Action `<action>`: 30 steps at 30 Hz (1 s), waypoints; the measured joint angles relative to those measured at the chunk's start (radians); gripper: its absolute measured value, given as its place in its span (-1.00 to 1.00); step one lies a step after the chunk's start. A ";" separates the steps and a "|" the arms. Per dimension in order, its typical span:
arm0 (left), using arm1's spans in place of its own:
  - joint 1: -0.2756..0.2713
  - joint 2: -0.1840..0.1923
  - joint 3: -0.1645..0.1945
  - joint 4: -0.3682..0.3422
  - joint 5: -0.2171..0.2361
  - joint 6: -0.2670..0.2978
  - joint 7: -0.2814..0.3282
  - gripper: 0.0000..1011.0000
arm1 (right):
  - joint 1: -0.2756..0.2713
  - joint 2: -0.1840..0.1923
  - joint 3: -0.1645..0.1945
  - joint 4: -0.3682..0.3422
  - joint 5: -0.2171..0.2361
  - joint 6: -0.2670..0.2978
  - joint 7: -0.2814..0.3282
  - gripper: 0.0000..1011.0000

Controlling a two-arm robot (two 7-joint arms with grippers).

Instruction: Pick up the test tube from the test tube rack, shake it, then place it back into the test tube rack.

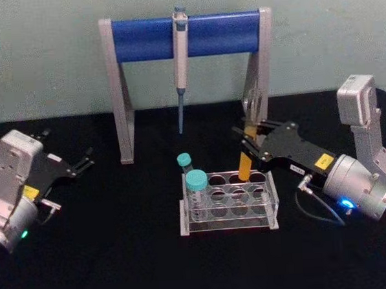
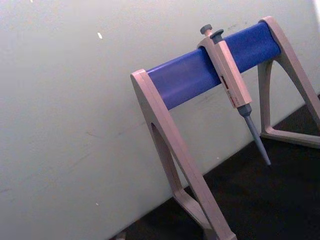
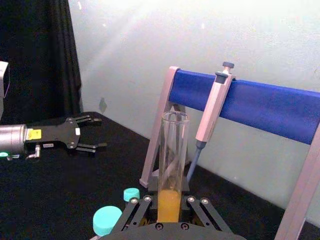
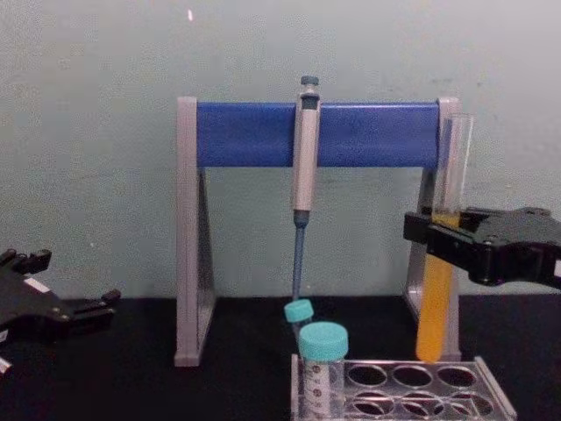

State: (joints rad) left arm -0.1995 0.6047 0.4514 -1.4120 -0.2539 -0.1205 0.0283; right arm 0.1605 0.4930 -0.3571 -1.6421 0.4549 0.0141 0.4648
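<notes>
Right end effector (image 4: 441,239) is clamped mid-length on the tall clear glass tube of orange-yellow liquid (image 4: 436,307): probably light, slick, fragile, so squeeze gently. Left end effector (image 3: 97,133) idles, fingers apart.

Clear test tube (image 4: 454,167), orange-yellow liquid (image 4: 435,307); teal vial caps (image 4: 323,338); blue-grey stand (image 4: 254,133).

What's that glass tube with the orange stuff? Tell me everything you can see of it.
The test tube is tall, slim, clear glass, open at the top with no cap, its lower half holding orange-yellow liquid. It stands nearly upright, leaning slightly, clamped around mid-height by the right gripper. Its rounded tip sits about level with the top of the rack, over the back row.
</notes>
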 joint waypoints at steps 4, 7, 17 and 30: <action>0.000 0.000 0.000 0.000 0.000 0.000 0.000 0.98 | 0.001 0.000 -0.001 0.000 -0.001 0.002 -0.001 -0.54; 0.000 0.000 0.000 0.000 0.000 0.000 0.000 0.98 | 0.001 0.000 -0.001 -0.001 -0.002 0.002 -0.002 -0.54; 0.000 0.000 0.000 0.000 0.000 0.000 0.000 0.98 | 0.036 -0.015 -0.027 0.027 -0.005 0.005 0.012 -0.54; 0.000 0.000 0.000 0.000 0.000 0.000 0.000 0.98 | 0.125 -0.071 -0.055 0.124 -0.032 -0.015 0.008 -0.54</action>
State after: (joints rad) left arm -0.1995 0.6047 0.4514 -1.4120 -0.2539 -0.1205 0.0283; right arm 0.2857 0.4225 -0.4118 -1.5182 0.4232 -0.0009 0.4723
